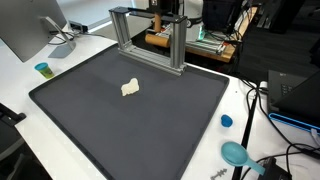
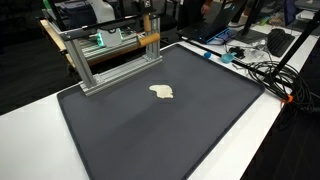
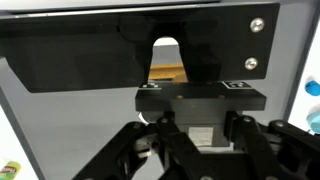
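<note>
wooden bar (image 3: 166, 72) | wrist view: above jaws, apart, behind black plate (image 3: 90, 50) | jaws opening: cannot tell, fingertips hidden

Looks straight onto a black panel (image 3: 90, 50) spanning the far part of the frame. Shows an arched opening (image 3: 167, 58) near its middle, with something wood-coloured (image 3: 166, 72) behind. Shows two bright screws (image 3: 258, 24) at the panel's right end, one above the other. Takes in the hand (image 3: 196, 125) near and low, black links splaying left and right below a dark crossbar (image 3: 200, 98). Cannot make out whether the fingers stand apart or together. Catches grey counter (image 3: 60, 120) on the left, a blue bit (image 3: 313, 88) at the right edge, and a greenish scrap (image 3: 8, 170) in the near left corner.
</note>
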`<action>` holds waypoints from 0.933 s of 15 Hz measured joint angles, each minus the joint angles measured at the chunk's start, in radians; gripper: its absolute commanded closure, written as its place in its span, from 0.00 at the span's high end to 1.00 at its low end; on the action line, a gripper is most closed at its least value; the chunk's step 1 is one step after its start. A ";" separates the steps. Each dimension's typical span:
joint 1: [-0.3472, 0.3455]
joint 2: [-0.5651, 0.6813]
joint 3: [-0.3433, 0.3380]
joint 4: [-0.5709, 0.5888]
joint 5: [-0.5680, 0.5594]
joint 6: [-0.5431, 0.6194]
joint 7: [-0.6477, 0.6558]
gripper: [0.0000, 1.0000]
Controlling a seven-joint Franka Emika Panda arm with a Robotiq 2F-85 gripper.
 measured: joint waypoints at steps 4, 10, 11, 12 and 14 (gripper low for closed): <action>-0.023 -0.026 0.006 -0.036 -0.021 0.004 0.039 0.22; -0.030 -0.046 0.008 -0.065 -0.029 -0.025 0.021 0.22; -0.027 -0.051 0.008 -0.069 -0.029 -0.025 0.003 0.22; -0.026 -0.054 0.007 -0.071 -0.031 -0.025 -0.019 0.22; -0.022 -0.057 -0.001 -0.075 -0.031 -0.025 -0.072 0.22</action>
